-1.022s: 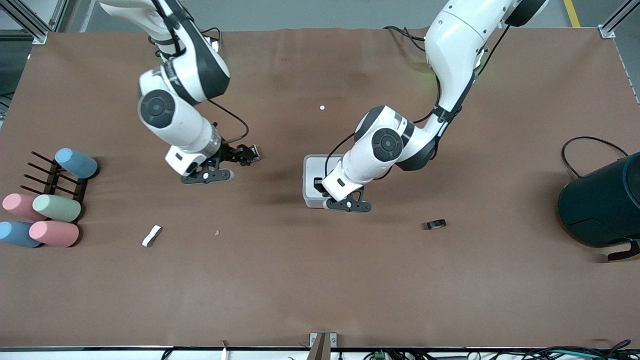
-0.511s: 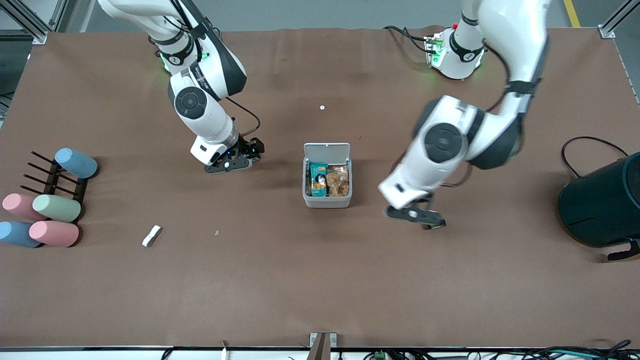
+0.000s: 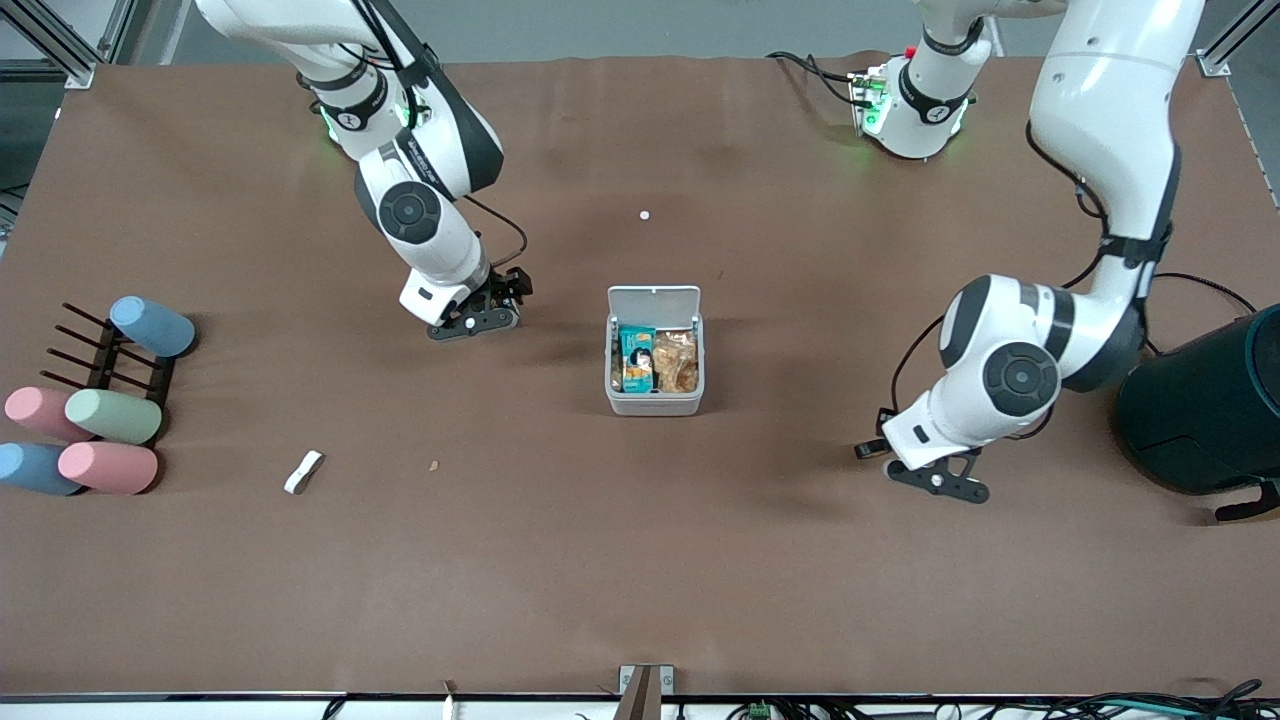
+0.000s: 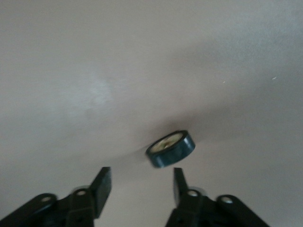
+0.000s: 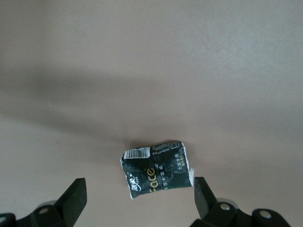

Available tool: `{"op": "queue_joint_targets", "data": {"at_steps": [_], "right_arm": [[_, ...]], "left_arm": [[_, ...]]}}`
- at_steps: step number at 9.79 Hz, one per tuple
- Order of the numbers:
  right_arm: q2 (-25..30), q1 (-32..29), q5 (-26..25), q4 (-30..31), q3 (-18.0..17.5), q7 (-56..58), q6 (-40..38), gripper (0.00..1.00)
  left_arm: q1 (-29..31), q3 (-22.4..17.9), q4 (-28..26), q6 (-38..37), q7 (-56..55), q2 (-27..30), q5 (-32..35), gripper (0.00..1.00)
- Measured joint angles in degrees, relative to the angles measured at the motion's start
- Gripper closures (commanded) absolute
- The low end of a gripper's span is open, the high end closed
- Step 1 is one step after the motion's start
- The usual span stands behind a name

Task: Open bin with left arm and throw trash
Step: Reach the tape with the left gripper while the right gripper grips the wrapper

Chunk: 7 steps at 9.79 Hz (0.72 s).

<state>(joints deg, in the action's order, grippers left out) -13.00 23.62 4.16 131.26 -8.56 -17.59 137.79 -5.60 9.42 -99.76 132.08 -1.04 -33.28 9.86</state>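
Observation:
The bin (image 3: 655, 403) stands mid-table with its lid (image 3: 655, 299) tipped up and open; a teal packet and a snack wrapper lie inside. My left gripper (image 3: 893, 453) is open and low over the black tape-like roll (image 3: 866, 449). In the left wrist view the roll (image 4: 170, 148) lies on the table just ahead of the open left gripper (image 4: 140, 184). My right gripper (image 3: 505, 297) is open beside the bin, toward the right arm's end. In the right wrist view the right gripper (image 5: 139, 194) is over the crumpled black wrapper (image 5: 157, 169). The white oblong piece (image 3: 304, 471) lies nearer the front camera.
A large dark teal cylinder (image 3: 1205, 405) with a cable stands at the left arm's end. A black rack (image 3: 105, 355) with several pastel cylinders stands at the right arm's end. A tiny white dot (image 3: 644, 215) and a brown crumb (image 3: 433, 465) lie on the cloth.
My left gripper has left the bin, whose lid now stands open, and swung over to the black roll. My right gripper has shifted a little toward the bin and lower.

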Motion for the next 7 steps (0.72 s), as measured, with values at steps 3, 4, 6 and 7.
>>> {"op": "queue_joint_targets", "data": {"at_steps": [3,4,6,7], "right_arm": [[-2.06,0.16,-0.05,0.09,0.06,0.02,1.31,0.01],[-3.05,0.51,-0.05,0.13,0.06,0.02,2.56,0.01],[-4.92,0.88,-0.06,0.16,0.07,0.02,3.95,0.01],[-5.51,0.88,-0.06,0.16,0.21,0.02,4.02,0.01]], "left_arm": [[0.55,0.05,-4.05,8.07,-0.35,-2.24,0.0,0.0],[0.91,0.05,-4.18,8.65,-0.35,-2.5,0.0,0.01],[1.0,0.08,-5.05,9.93,-0.35,-2.72,0.01,0.3],[0.98,0.13,-5.35,10.18,-0.35,-2.73,0.0,0.66]]}}
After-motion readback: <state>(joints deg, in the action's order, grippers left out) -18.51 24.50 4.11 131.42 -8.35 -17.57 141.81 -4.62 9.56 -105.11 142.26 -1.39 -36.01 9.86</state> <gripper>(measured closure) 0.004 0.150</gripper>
